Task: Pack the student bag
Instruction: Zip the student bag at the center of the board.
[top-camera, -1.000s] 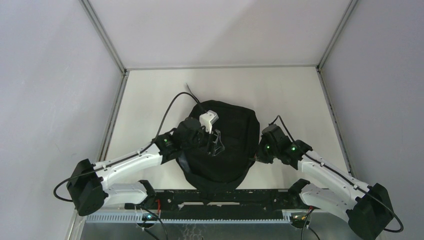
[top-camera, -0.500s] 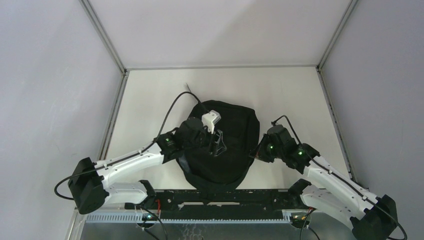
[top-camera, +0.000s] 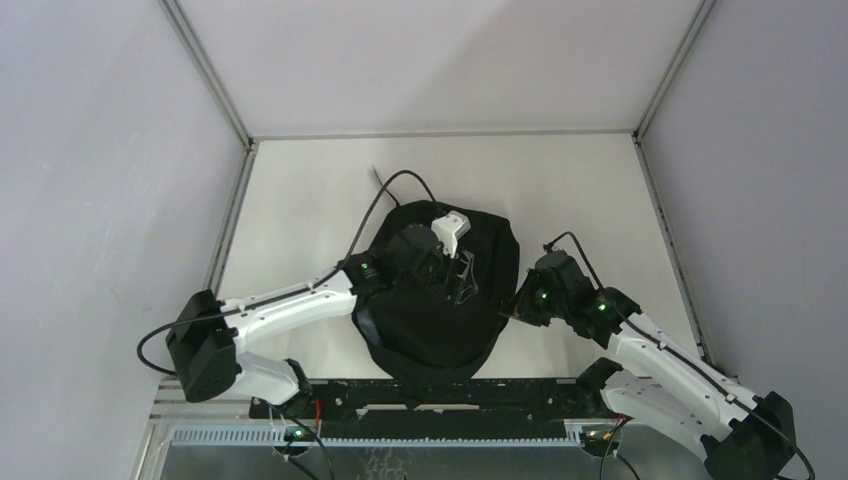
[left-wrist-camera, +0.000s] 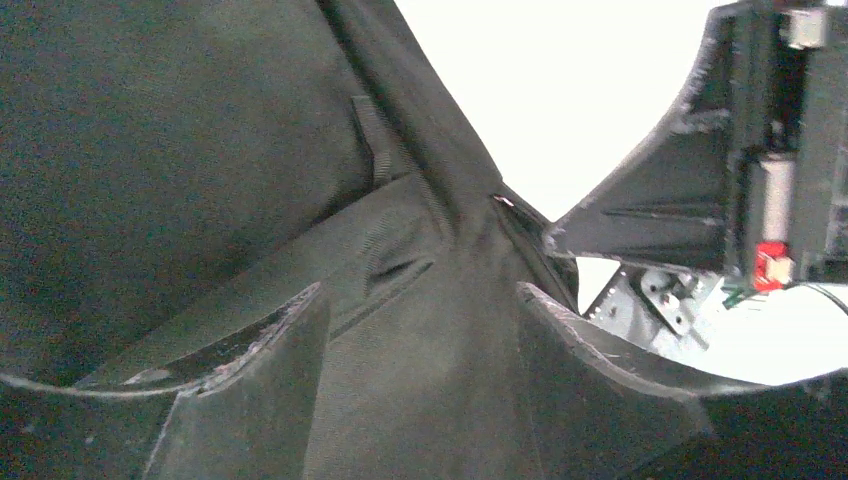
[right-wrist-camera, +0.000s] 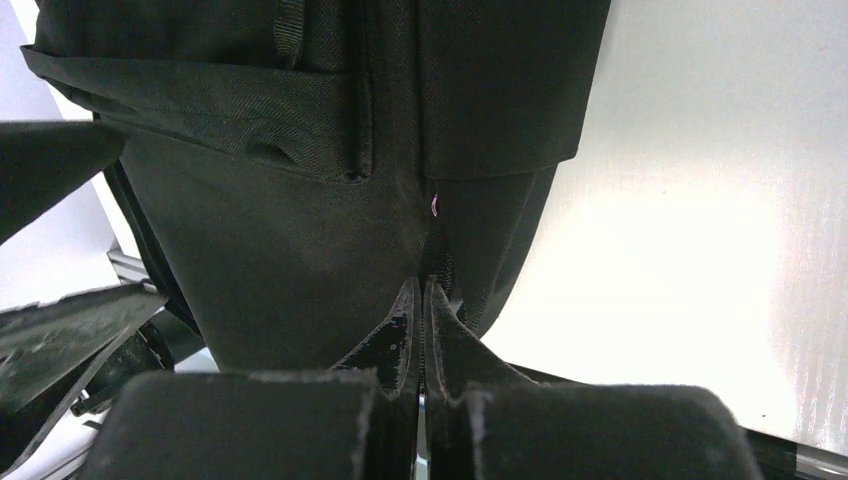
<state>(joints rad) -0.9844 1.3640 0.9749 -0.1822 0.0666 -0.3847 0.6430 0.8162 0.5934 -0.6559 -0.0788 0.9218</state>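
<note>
The student bag (top-camera: 430, 320) lies flat on the white table (top-camera: 580, 190), in the middle and towards the near edge, with its near end reaching the black rail (top-camera: 430, 392) in front of my bases. Its black fabric covers everything, so I cannot tell what is inside it. My left gripper (top-camera: 462, 278) hangs over the far right part of the bag with its jaws spread wide. In the left wrist view the two fingers (left-wrist-camera: 270, 340) stand apart, with folded fabric and a ribbed webbing strap (left-wrist-camera: 375, 150) showing between and beyond them. I cannot tell whether the tips touch the cloth. My right gripper (top-camera: 512, 308) is at the bag's right edge with its jaws pressed together. In the right wrist view the fingertips (right-wrist-camera: 405, 320) meet where a seam (right-wrist-camera: 432, 215) of the bag runs down into them, so they pinch the fabric there. The left arm's black cable (top-camera: 385, 195) loops over the table beyond the bag. The left arm lies across the bag's left side, and bare table lies to the right of the right gripper.
</note>
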